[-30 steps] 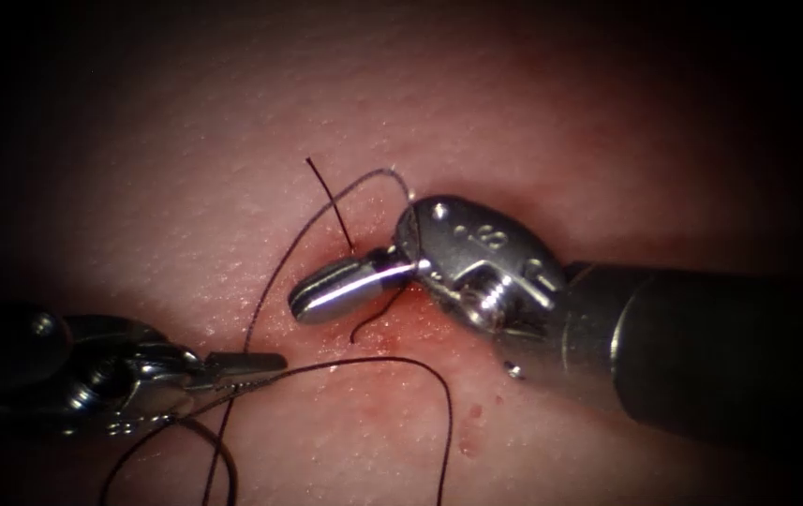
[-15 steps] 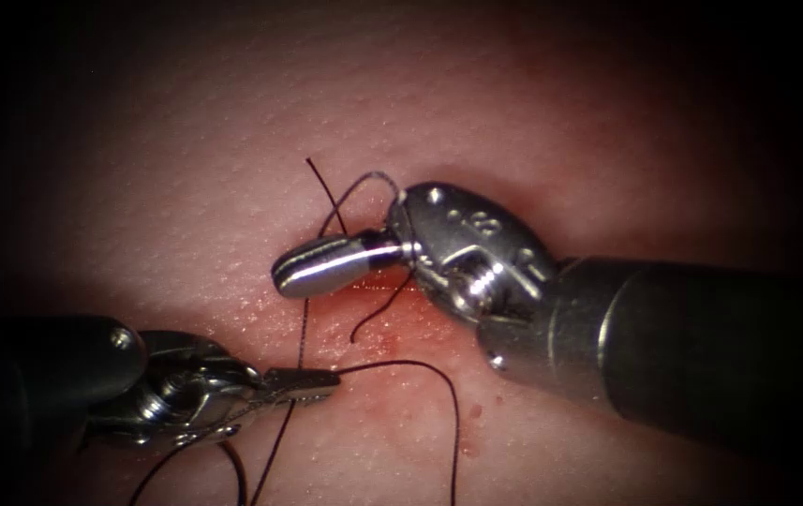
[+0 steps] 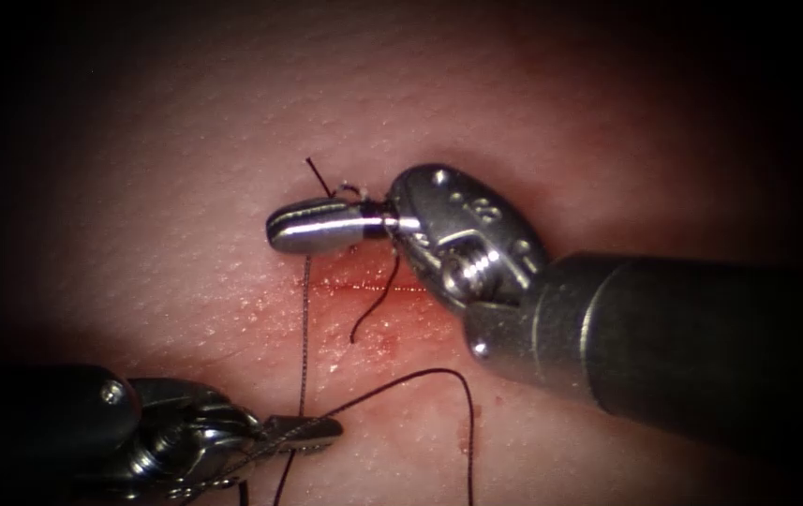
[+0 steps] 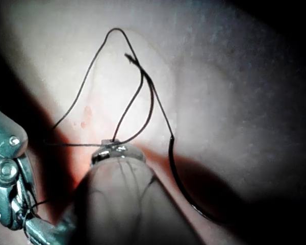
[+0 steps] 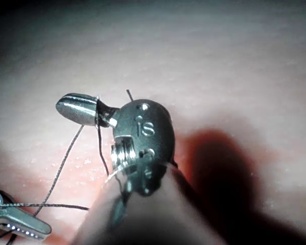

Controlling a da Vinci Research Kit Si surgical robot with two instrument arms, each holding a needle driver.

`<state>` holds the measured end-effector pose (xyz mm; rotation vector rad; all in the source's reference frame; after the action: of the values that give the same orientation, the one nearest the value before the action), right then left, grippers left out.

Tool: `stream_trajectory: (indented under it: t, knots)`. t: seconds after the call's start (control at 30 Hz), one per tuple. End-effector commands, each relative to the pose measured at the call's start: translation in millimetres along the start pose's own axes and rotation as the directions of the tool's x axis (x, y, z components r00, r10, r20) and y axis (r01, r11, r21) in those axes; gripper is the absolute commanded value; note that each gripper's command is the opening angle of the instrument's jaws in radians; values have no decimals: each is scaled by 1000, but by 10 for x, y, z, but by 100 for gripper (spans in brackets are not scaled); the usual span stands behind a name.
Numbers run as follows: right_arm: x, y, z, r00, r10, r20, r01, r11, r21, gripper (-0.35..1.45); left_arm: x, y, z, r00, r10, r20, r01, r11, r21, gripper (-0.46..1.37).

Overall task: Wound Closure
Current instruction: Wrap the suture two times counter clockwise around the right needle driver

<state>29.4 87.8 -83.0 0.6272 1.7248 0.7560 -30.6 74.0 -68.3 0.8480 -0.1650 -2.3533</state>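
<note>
Endoscope first. My right tool (image 3: 312,228) comes in from the right with its smooth, rounded steel jaws clamped together. They point left, nearly level, and sit just above the cut (image 3: 364,286). The dark thread (image 3: 305,328) is bunched in a tiny tangle at the base of those jaws, and it looks looped around them there. From that spot one strand runs almost straight down across the cut. It ends at my left tool (image 3: 303,433), whose thin jaws point right and are pinched on it.

A short loose end (image 3: 371,305) curls down over the cut. The cut is a thin horizontal line with wet red fluid (image 3: 392,342) around it. The tissue (image 3: 185,187) is pale pink and pebbly.

Left wrist cam: the left tool (image 4: 112,149) nips the thread where several fine strands fan out over the tissue (image 4: 234,76). The needle (image 4: 179,186) is a thicker dark arc lying on the tissue, and neither tool holds it. One end joins the thread and the other curves off into shadow, so I can't tell if the tip is in the tissue.

Right wrist cam: the right tool (image 5: 76,108) is closed, bullet-shaped and shiny, with the thread (image 5: 61,163) wrapped behind its jaws. That strand slants down to the left tool (image 5: 20,227), whose jaw edge is ridged. The tissue (image 5: 219,61) is finely pebbly here.
</note>
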Motion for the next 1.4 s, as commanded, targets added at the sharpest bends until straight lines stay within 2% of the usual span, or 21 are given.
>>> stream_trajectory:
  t: [0.03, 0.4, 0.67, 0.87, 1.1, 1.4]
  knots:
    - [-1, 0, 1, 1000, -8, -8, 7, 999, -45, -35, 2, 0, 1, 1000, 3, 4, -3, 1000, -7, -35]
    - [-1, -4, 4, 1000, -29, -4, 28, 993, -119, -35, 10, -4, 4, 1000, 23, -4, -23, 1000, -10, -35]
    - [-13, -5, 13, 999, -42, 15, 43, 996, -72, -35, 12, -17, 0, 999, 46, 0, -46, 999, -14, -35]
    - [-14, -8, 15, 999, -36, 11, 36, 999, -28, -35, 18, -27, 2, 998, 67, -2, -67, 997, -37, -35]
    - [-11, -10, 15, 998, 32, -48, -29, 997, 73, -35, 14, -29, 4, 996, 83, -7, -84, 995, -52, -35]
    - [-7, -8, 17, 997, 3, -75, -1, 1000, 31, -35, 20, -25, 6, 996, 84, -13, -85, 995, -55, -35]
